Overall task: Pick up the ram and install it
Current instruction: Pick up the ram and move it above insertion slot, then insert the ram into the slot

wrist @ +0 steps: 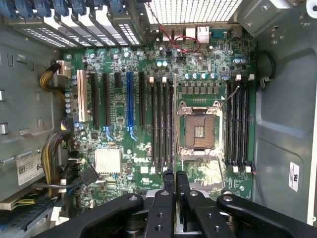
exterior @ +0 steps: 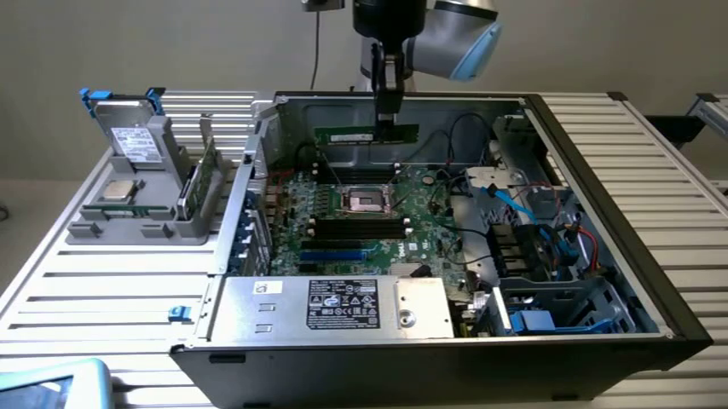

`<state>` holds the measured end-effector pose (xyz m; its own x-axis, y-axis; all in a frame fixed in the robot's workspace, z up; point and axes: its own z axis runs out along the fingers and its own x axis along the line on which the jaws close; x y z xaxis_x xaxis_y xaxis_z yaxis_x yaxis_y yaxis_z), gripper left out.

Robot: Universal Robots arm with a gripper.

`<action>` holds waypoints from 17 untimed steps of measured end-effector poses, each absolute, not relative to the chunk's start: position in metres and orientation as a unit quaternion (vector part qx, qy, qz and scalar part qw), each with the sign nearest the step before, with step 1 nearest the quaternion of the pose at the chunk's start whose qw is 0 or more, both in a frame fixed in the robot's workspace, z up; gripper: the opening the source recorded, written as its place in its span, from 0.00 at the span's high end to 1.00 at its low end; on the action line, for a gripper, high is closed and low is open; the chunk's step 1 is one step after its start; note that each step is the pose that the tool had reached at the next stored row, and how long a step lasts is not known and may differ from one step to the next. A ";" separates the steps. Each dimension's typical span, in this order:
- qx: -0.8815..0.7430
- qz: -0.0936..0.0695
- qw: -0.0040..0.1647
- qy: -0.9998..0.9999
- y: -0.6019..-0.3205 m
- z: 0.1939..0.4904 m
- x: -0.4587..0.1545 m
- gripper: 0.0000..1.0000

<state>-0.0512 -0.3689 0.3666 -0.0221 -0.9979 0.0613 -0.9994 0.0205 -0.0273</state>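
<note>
A black two-fingered gripper (exterior: 388, 122) on the gray-jointed robot arm is clamped on the ram (exterior: 350, 135), a thin green circuit-board stick. It pinches the stick near the end toward the exterior view's right. The stick hangs level and clear of the board, in front of the far metal wall of the open computer case (exterior: 637, 256). Below it lies the green motherboard (exterior: 427, 243), crowded with small components. On the board, a square metal-framed CPU socket (exterior: 366, 199) sits between banks of long black memory slots (exterior: 360, 227). In the wrist view, the stick's edge between the closed fingers (wrist: 169, 184) is hard to make out. A finned silver heatsink (wrist: 108, 160) gleams nearby. Beside the case, on the ribbed white table (exterior: 102, 290), a gray plastic fixture (exterior: 114, 230) holds a square silver processor (exterior: 118, 190).
</note>
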 end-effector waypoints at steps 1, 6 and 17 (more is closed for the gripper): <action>0.699 0.031 0.012 -0.714 -0.369 0.366 -0.051 0.86; 0.699 0.031 0.012 -0.714 -0.370 0.363 -0.051 0.86; 0.699 0.032 0.013 -0.714 -0.370 0.353 -0.051 0.86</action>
<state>-0.0513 -0.3695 0.3528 -0.0222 -0.9978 0.0620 -0.9994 0.0205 -0.0275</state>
